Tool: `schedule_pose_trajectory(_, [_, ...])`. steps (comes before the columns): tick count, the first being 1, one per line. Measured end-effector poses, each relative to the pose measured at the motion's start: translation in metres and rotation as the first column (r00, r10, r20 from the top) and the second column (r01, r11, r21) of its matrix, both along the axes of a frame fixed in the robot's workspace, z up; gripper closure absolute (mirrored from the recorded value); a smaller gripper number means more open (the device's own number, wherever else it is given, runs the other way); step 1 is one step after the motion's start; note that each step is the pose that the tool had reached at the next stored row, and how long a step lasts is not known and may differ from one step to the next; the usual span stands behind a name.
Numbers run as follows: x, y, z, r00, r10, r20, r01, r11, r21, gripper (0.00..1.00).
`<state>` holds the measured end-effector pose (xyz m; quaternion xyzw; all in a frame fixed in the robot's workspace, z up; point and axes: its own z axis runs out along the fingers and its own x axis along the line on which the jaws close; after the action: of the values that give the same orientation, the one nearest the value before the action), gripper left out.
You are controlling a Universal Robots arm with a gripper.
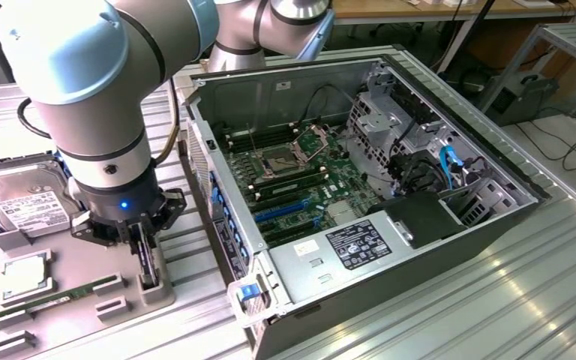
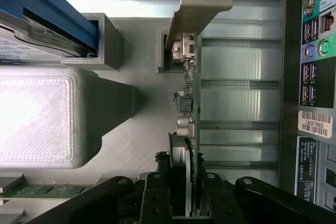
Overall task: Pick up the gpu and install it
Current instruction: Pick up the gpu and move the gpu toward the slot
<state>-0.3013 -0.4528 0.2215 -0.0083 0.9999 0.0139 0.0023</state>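
Hard drive [image 1: 23,201] with a white label, its print too small to read, lies at the exterior view's far left in a grey fixture tray [image 1: 78,262]. At its six o'clock sit a square processor chip [image 1: 26,274] and, farther toward five o'clock, a narrow green memory stick [image 1: 63,294].

Next, the grey-and-silver Universal Robots arm [image 1: 98,90] reaches straight down, a blue light glowing on its wrist. Its gripper [image 1: 143,246] hangs over the tray's edge nearest the computer, at three o'clock of the processor chip. The gpu [image 1: 149,271] stands on edge in a slot of the tray. In the wrist view the black fingers [image 2: 157,198] sit against both faces of the card, pinching it. The card's silver end bracket [image 2: 197,3] reaches past a grey tray post.

At the arm's three o'clock an open tower case [image 1: 418,281] lies on its side on a ribbed metal table [image 1: 528,300]. Inside are a green motherboard [image 1: 313,187], an open processor socket [image 1: 276,159] and blue expansion slots [image 1: 283,211]. A silver power supply [image 1: 318,262] with a black sticker, illegible from here, sits at the motherboard's five o'clock. A blue cable [image 1: 449,169] loops at its three o'clock. In the wrist view a white barcode label [image 2: 315,124] on the case's rear panel reads "18GF882".
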Motion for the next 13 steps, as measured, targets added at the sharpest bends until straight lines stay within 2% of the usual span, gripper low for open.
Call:
schedule_pose_trajectory(6, [0.000, 0.0001, 0.0013, 1.0000, 0.000, 0.0004, 0.000, 1.0000, 0.0005, 0.73])
schedule_pose_trajectory(13, [0.000, 0.0000, 0.0309, 1.0000, 0.000, 0.0000, 0.000, 1.0000, 0.0000, 0.73])
